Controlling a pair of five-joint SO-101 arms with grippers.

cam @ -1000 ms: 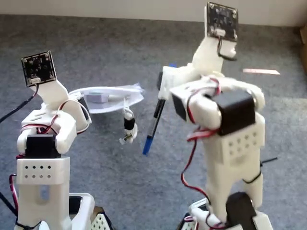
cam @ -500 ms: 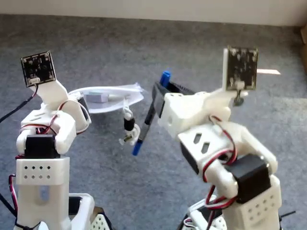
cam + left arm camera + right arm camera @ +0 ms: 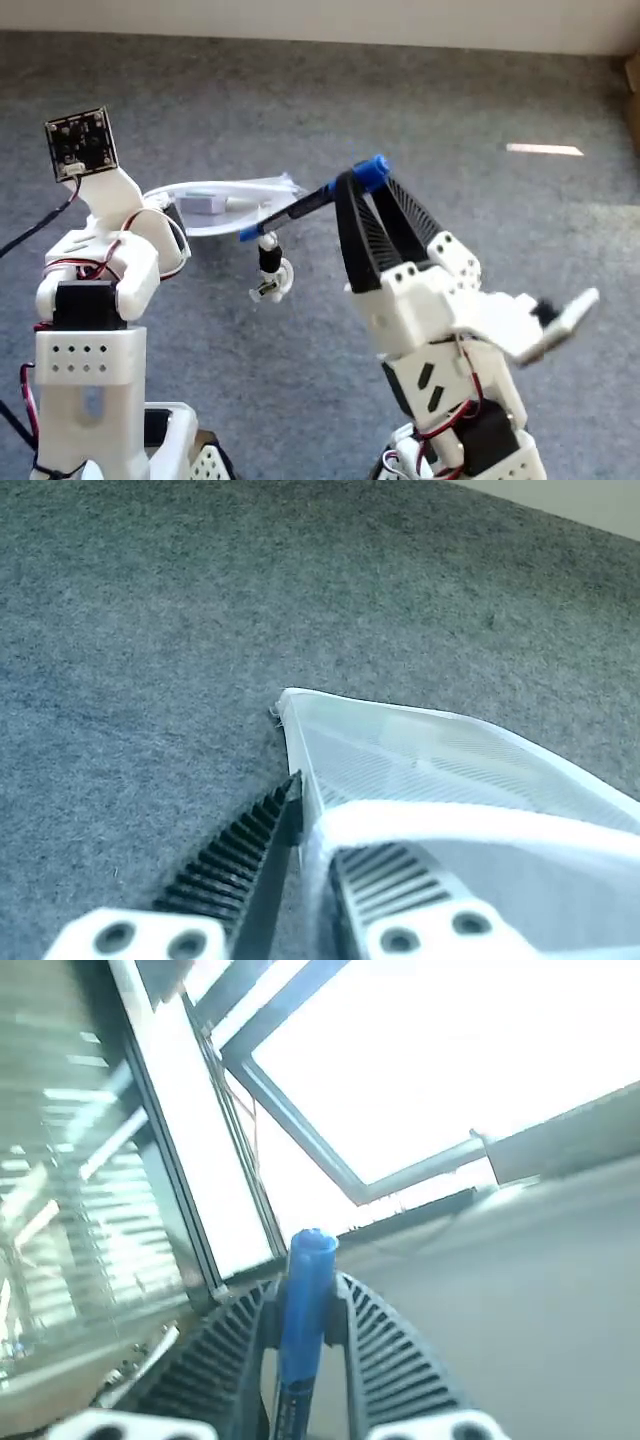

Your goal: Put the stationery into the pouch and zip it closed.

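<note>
Nearest in the high view, the R gripper (image 3: 368, 180) stands raised on its arm, jaws pressed onto the capped end of a blue pen (image 3: 295, 210). The R wrist view confirms it, w/ the pen clamped betw. the two ribbed fingers (image 3: 395, 1360). Gripping at that end looks deliberate: most of the barrel is left free, so the tip can go in w/o the jaws meeting the fabric. The barrel slants down and away from the jaws, its blue tip at the near rim of the pouch (image 3: 235, 200); can't tell if it's touching or already inside. Just nearer than the tip, a small black-and-white piece (image 3: 269, 272) sits by the pouch's edge, prob. a strap or zip pull but too small to say. Further back, the white mesh pouch is held up off the surface, mouth apparently open upward, w/ a grey block (image 3: 205, 203), poss. an eraser, already in it. The L gripper (image 3: 315, 820) is pinching the pouch's white-banded rim, one finger outside and the other seen thru the mesh inside. Its purpose, I'd judge, is to hold the mouth open and stop the pouch shifting when the pen pushes in. The grey carpet-like table (image 3: 450, 110) stretches beyond. Step in hand looks like pen insertion; zip not yet closed.
</note>
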